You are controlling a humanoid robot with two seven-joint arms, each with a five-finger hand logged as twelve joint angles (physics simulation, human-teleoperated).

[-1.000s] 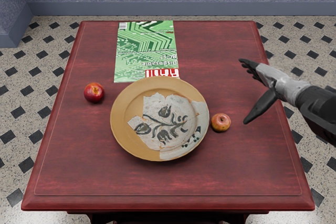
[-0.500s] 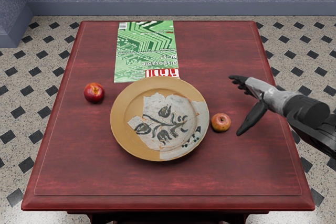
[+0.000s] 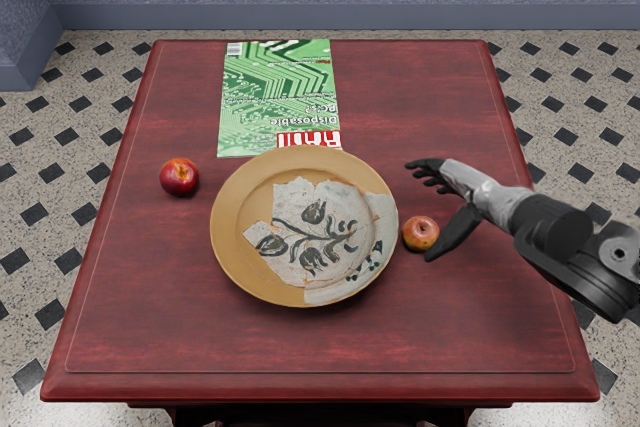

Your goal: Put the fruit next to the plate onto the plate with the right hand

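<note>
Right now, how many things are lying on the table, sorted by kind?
Fruit: 2, the red apple and the orange fruit
Dishes: 1, the plate
Printed matter: 1, the green magazine
Total: 4

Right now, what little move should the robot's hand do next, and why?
Probably slide the right hand slightly left and down so it can wrap around the small fruit. The hand is open and holds nothing, its thumb is close beside the fruit, and the fruit sits on the table, just off the right rim of the plate.
</note>
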